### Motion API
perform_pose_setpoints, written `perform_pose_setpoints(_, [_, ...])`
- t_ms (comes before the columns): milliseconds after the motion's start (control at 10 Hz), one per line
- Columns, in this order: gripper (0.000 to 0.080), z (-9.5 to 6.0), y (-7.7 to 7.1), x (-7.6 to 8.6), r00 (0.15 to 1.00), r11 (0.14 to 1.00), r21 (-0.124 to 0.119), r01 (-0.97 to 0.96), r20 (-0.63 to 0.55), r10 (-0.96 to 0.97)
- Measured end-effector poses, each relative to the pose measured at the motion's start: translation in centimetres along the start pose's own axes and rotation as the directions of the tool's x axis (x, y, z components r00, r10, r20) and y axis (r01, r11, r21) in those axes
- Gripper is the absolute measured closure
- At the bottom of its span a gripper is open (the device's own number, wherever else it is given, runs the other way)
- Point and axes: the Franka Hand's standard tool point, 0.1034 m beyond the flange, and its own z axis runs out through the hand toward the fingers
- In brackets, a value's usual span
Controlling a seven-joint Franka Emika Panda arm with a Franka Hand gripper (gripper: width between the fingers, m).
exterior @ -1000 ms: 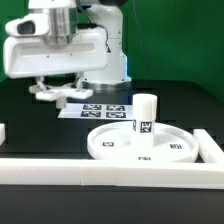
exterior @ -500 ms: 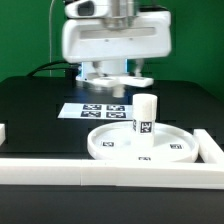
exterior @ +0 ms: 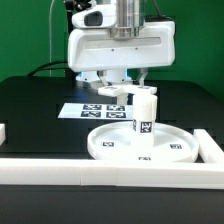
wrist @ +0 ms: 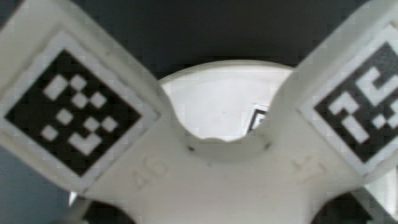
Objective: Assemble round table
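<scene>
The large rimmed disc top (exterior: 108, 146) lies on the black table near the front. The short cylindrical leg (exterior: 145, 116) stands upright on it, with a marker on its side. My gripper (exterior: 126, 86) hangs just above and behind the leg's upper end, shut on the flat cross-shaped base (exterior: 118, 93). In the wrist view the base (wrist: 217, 165) fills the picture with two marker-bearing arms spread apart. The rimmed disc top (wrist: 222, 90) shows between them. My fingertips are hidden there.
The marker board (exterior: 92, 109) lies flat behind the disc top. Long white border bars run along the table's front (exterior: 100, 170) and at the exterior view's right (exterior: 211, 148). A short white piece (exterior: 3, 132) sits at the exterior view's left edge.
My gripper has carried the cross-shaped base from the exterior view's left to the right and raised it a little, until it sits behind and a little left of the upright leg.
</scene>
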Motion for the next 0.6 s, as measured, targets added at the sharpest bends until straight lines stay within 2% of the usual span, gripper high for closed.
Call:
perform_pose_setpoints(300, [0.0347,-2.9,-2.5,2.6,1.0,1.0,0.01,-0.018,-0.009,0.018])
perform_pose_setpoints(400, [0.0347,-3.3,-2.8,3.2,1.0,1.0,0.007,-0.006,-0.018,0.006])
perform_pose_setpoints(600, [0.0347,-3.0,-2.7,3.0,1.0,1.0,0.007,-0.009,-0.011,0.01])
